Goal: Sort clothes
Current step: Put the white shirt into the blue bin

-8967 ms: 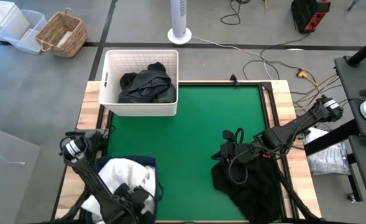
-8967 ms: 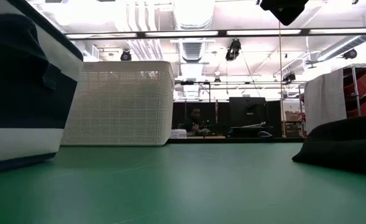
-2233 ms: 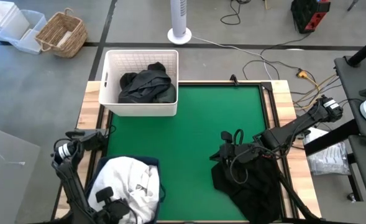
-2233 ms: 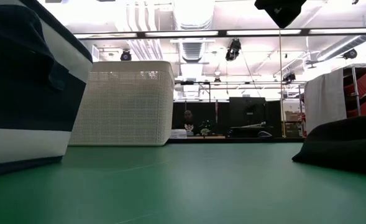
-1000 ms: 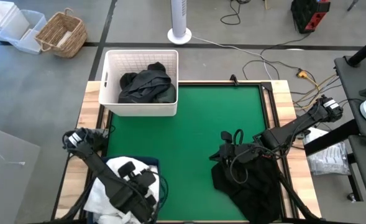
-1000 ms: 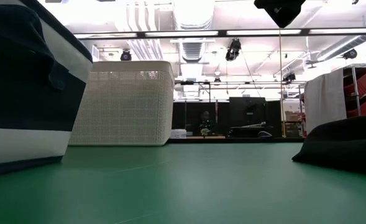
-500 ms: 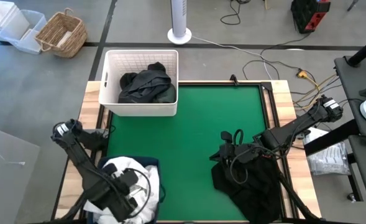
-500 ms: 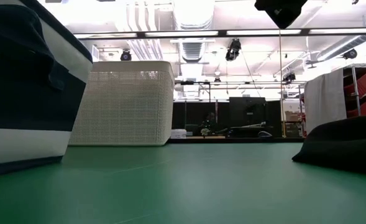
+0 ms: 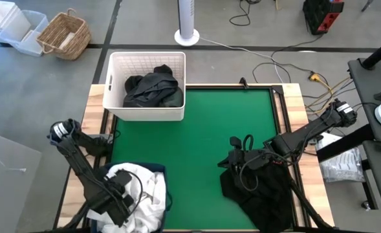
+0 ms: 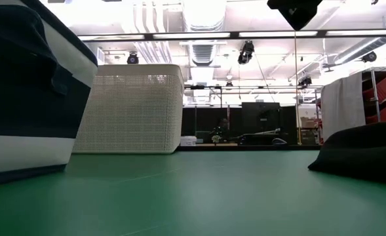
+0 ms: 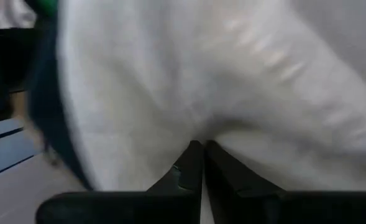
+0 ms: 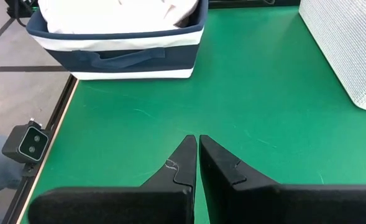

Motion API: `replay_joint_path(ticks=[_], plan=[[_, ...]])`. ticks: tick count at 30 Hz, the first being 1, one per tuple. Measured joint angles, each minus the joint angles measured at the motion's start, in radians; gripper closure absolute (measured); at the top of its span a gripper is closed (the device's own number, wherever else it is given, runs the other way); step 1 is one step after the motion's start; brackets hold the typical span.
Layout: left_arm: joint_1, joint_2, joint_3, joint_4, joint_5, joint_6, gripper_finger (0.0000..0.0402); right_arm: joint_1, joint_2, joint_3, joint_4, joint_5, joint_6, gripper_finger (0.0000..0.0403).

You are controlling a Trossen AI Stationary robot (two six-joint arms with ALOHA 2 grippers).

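Mat [image 9: 196, 139] centre between basket [image 9: 147, 86], bin [image 12: 117, 46]

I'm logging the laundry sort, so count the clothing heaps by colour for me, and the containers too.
White clothes heaps: 1, in the navy bin
Dark clothes heaps: 2, one in the white basket, one loose on the mat
Containers: 2, navy bin and white basket
Total: 5

White fabric [image 11: 232, 81] filled nearly the whole view, pressed against the left gripper [image 11: 202, 163], whose dark fingers [image 11: 186, 165] met tip to tip.
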Motion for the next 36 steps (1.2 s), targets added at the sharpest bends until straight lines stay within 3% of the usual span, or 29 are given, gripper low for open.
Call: replay_joint_path(ticks=[7, 22, 36], plan=[[0.0, 0.004, -0.068, 0.187, -0.053, 0.006, 0.0401, 0.0, 0.0, 0.0, 0.001, 0.0, 0.0, 0.0392], [0.0, 0.02, -0.184, 0.319, -0.054, -0.042, 0.0401, 0.0, 0.0, 0.0, 0.001, 0.0, 0.0, 0.0392], [-0.001, 0.023, 0.143, 0.083, -0.044, 0.096, 0.0402, -0.003, 0.0, 0.005, 0.0, 0.017, -0.019, 0.0392]])
